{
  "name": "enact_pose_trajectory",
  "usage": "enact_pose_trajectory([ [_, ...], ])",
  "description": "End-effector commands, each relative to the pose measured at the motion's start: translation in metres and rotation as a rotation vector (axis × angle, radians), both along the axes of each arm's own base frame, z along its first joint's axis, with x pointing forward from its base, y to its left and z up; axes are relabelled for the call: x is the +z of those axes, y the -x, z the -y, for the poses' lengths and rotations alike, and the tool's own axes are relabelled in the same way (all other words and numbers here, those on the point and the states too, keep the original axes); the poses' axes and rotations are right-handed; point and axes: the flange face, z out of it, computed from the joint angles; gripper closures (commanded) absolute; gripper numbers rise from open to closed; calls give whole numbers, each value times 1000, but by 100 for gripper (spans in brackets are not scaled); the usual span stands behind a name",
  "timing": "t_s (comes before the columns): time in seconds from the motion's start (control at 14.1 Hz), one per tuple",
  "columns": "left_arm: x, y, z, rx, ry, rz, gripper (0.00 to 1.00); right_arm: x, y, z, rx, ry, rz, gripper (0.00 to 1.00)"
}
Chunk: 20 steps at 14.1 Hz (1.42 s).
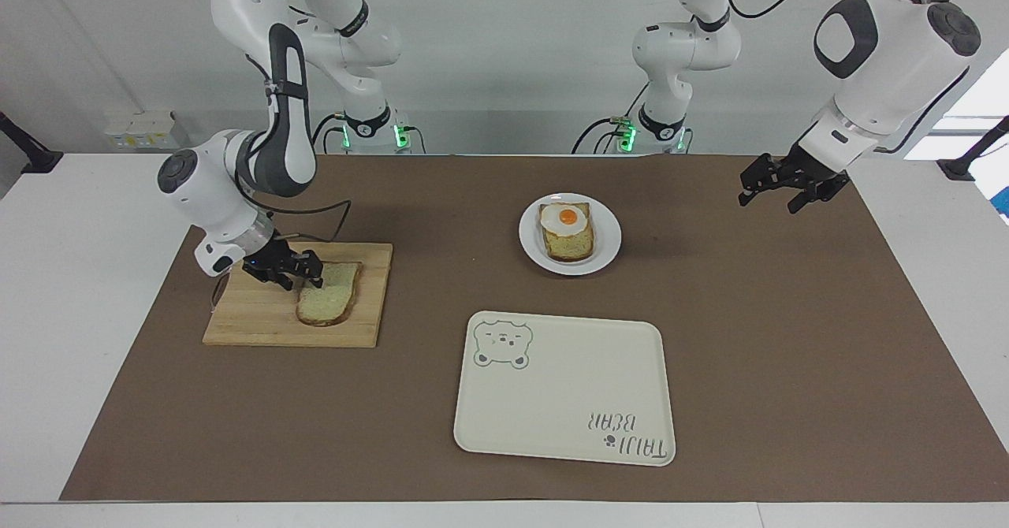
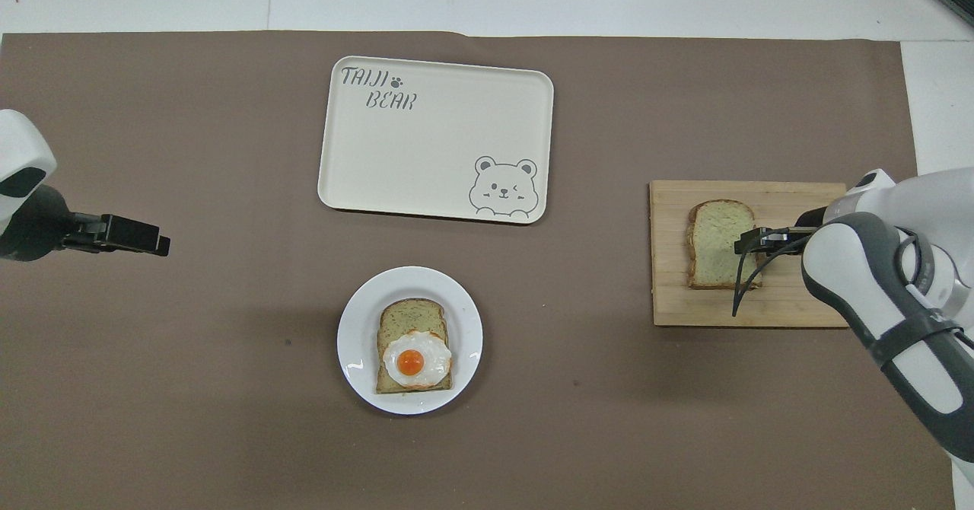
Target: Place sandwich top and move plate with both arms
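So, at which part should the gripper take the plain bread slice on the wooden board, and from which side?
Grip the sandwich top at its long crust edge on the right arm's end of the cutting board, coming in low from there. It lies flat, so only a thin edge offers a pinch. The right gripper is already at that edge.

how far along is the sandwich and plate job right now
Nothing looks done yet. The sandwich top lies flat on the wooden board. In hand: the right claw is at the slice's edge, apparently closing for a grasp. The left claw hangs open over the mat. Left to do: carry the slice onto the egg-topped bread, then move the plate with both arms.
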Motion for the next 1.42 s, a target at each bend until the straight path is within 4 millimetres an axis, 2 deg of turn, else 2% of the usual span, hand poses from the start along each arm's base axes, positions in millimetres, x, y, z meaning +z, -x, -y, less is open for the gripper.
enact_pose_trajectory([
  [0.0, -10, 14, -6, -13, 64, 19, 0, 0, 5, 1, 8, -22, 21, 100],
  [0.5, -22, 19, -5, 1, 92, 14, 0, 3, -1, -1, 12, -19, 29, 100],
  [0.64, -23, 19, -4, 3, 104, 12, 0, 25, -12, -4, 27, -15, 58, 100],
  [0.85, -22, 20, -2, 11, 135, 12, 0, 53, -17, -7, 43, -34, 54, 100],
  [1.13, -23, 22, 1, -5, 160, 12, 0, 110, -19, -17, 26, -81, -8, 100],
  [1.34, -21, 23, 1, -16, 191, 22, 0, 132, -15, -34, 63, -153, -92, 100],
])
